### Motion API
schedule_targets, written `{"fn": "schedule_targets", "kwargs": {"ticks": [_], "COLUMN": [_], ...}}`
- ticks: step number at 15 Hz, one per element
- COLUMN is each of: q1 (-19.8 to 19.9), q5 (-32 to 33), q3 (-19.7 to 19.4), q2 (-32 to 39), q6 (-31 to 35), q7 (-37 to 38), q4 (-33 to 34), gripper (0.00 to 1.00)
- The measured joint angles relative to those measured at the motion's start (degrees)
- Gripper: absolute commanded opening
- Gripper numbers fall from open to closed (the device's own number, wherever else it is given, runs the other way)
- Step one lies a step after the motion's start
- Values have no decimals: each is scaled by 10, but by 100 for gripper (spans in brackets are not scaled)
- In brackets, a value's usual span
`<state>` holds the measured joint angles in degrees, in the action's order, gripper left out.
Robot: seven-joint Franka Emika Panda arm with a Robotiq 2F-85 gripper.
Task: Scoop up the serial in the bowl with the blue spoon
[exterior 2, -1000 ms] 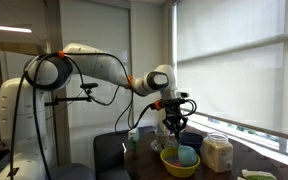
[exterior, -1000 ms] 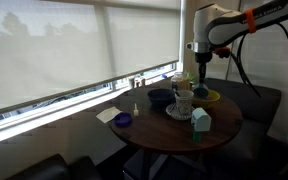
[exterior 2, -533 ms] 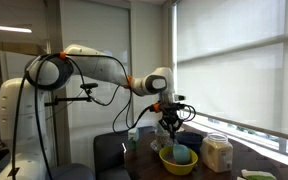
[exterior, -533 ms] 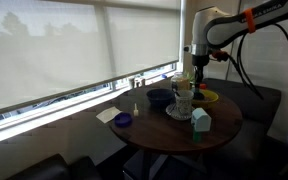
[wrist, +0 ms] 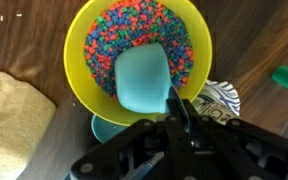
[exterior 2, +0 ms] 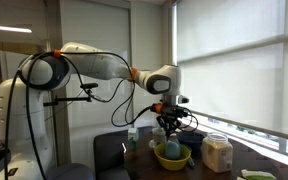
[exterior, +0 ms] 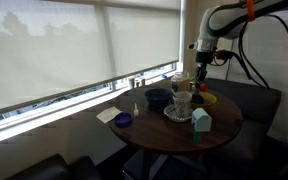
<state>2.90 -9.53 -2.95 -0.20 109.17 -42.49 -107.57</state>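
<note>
Sitting far left, white napkin (exterior: pixel 107 115): flat on the round wooden table (exterior: pixel 224 126), on the window side
Small blue dish (exterior: pixel 123 120): just right of the napkin; contents too small to make out
Little bottle (exterior: pixel 136 108): upright, between the dish and the dark bowl
Dark blue bowl (exterior: pixel 159 97): the deeper one, just left of the mug; can't see inside
White mug (exterior: pixel 182 101): standing on a patterned plate (exterior: pixel 172 114); edge of that plate also pokes into the wrist view, right of the yellow bowl
Teal carton (exterior: pixel 201 122): upright at the front of the table, right of the plate
Yellow bowl (exterior: pixel 212 96): on the right part of the table, past the mug; loaded with multicoloured cereal (wrist: pixel 134 30) when seen from the wrist; jar with tan contents just left of it there; clear jar (exterior 2: pixel 217 152) near it on the right in an exterior view
Blue spoon (wrist: pixel 142 78): scoop resting in the cereal, in the part of the bowl nearest the wrist camera; smooth light-blue face showing; handle running straight back into the gripper
Gripper (wrist: pixel 181 125): right above the bowl, pointing down in both exterior views; fingers clamped on the spoon handle
</note>
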Motion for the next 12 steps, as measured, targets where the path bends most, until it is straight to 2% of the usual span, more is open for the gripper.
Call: {"fn": "schedule_targets", "kwargs": {"ticks": [5, 12], "q1": [19, 68], "q5": [-62, -168], "q3": [-22, -69], "q2": [0, 15], "q6": [-78, -145], "q7": [-39, -68], "q4": [4, 4], "gripper": [3, 3]}}
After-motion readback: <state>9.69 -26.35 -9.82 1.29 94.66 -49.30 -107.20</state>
